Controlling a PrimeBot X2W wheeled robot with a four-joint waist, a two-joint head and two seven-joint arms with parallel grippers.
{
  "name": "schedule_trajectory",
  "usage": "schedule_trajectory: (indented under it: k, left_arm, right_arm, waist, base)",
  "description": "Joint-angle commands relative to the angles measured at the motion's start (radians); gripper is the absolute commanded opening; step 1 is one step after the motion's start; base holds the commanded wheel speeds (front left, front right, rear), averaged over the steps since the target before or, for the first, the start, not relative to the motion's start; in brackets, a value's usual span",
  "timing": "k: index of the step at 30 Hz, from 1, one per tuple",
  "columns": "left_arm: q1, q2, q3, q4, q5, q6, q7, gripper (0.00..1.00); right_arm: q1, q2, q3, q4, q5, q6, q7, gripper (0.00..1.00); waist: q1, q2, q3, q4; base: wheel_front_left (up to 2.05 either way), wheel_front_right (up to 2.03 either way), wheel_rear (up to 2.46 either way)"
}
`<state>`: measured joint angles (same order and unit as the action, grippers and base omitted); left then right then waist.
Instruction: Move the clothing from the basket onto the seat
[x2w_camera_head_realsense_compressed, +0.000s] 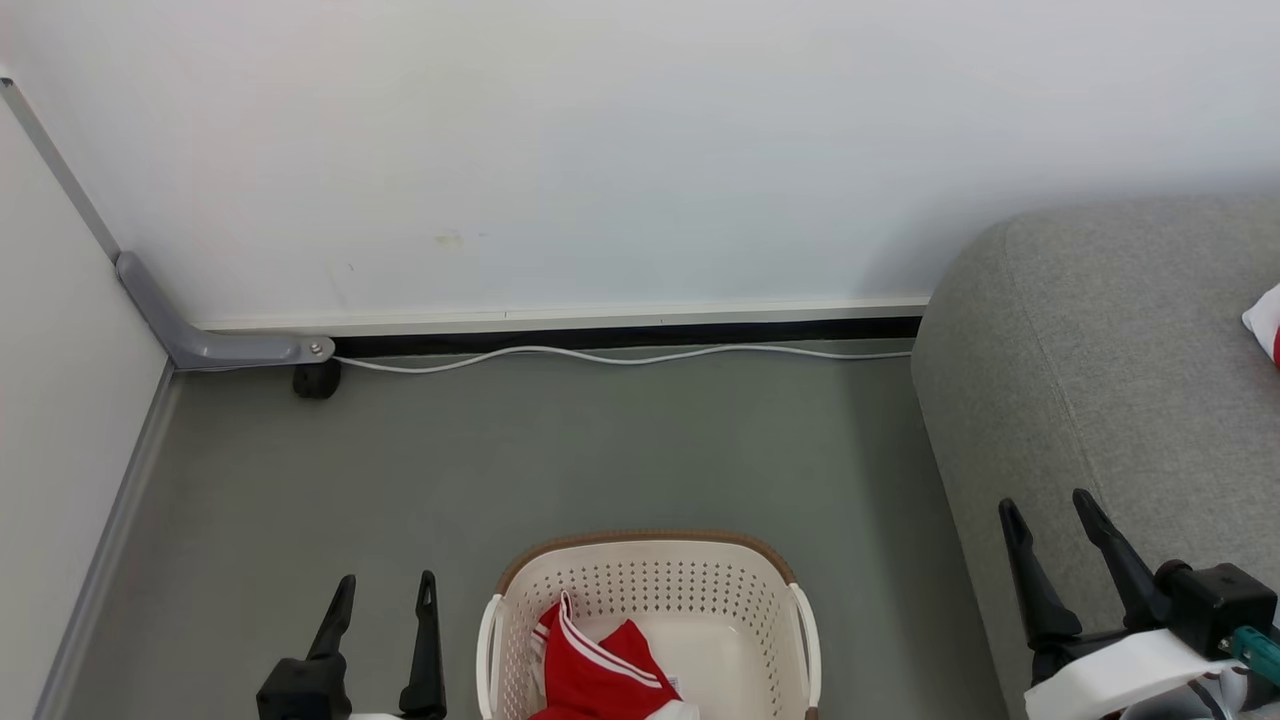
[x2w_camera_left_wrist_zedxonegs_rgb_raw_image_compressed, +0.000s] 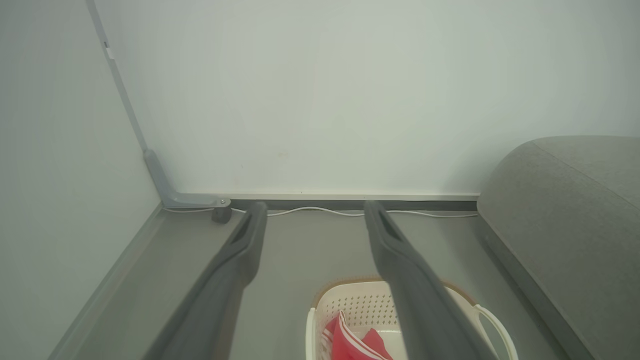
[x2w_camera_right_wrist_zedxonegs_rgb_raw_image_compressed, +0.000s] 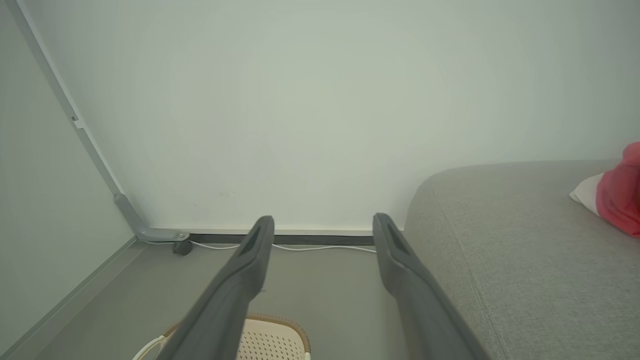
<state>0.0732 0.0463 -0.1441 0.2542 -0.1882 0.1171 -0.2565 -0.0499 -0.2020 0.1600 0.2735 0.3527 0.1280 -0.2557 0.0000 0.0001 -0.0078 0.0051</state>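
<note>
A cream perforated basket with a brown rim stands on the floor at the bottom middle of the head view; red clothing with white stripes lies inside it. The same basket and its red clothing appear low in the left wrist view. The basket rim also peeks into the right wrist view. The grey seat fills the right side, with a red and white garment lying on it. My left gripper hangs open left of the basket. My right gripper is open over the seat's edge, empty.
A white wall runs across the back, with a white cable along its dark skirting. A grey metal bracket and a small black wheel sit in the left corner. Bare grey floor lies between basket and wall.
</note>
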Motion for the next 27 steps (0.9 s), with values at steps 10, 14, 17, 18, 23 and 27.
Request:
schedule_trajectory:
  k: [10,14,17,18,23,27]
  left_arm:
    - [-0.031,0.004,0.001,-0.021,-0.015,0.007,-0.005,1.0]
    - [-0.041,0.004,-0.033,-0.009,-0.028,0.013,-0.005,1.0]
    - [-0.059,0.004,-0.067,0.0,-0.044,0.028,-0.005,1.0]
    - [-0.067,0.004,-0.079,0.004,-0.049,0.034,-0.005,1.0]
    - [-0.113,0.004,-0.147,0.029,-0.082,0.068,-0.005,1.0]
    - [-0.149,0.004,-0.186,0.058,-0.096,0.082,-0.005,1.0]
  right_arm:
    - [-0.023,-0.017,0.007,-0.027,-0.001,0.003,-0.006,1.0]
    - [-0.032,-0.024,0.004,-0.041,0.005,0.003,-0.006,1.0]
    - [-0.051,-0.034,0.004,-0.057,0.014,0.003,-0.006,1.0]
    - [-0.06,-0.038,0.004,-0.063,0.018,0.003,-0.006,1.0]
    - [-0.108,-0.063,0.007,-0.093,0.045,0.003,-0.006,1.0]
    - [-0.139,-0.079,0.014,-0.116,0.061,0.003,-0.006,1.0]
  waist:
    - [0.0,-0.0001,0.014,-0.002]
    - [0.0,-0.0001,0.049,-0.005]
    - [0.0,-0.0001,0.094,-0.01]
    - [0.0,-0.0001,0.112,-0.013]
    - [0.0,-0.0001,0.206,-0.025]
    - [0.0,-0.0001,0.263,-0.036]
  base:
    - [0.0,0.0,0.0]
    - [0.0,0.0,0.0]
    - [0.0,0.0,0.0]
    - [0.0,0.0,0.0]
    - [0.0,0.0,0.0]
    - [0.0,0.0,0.0]
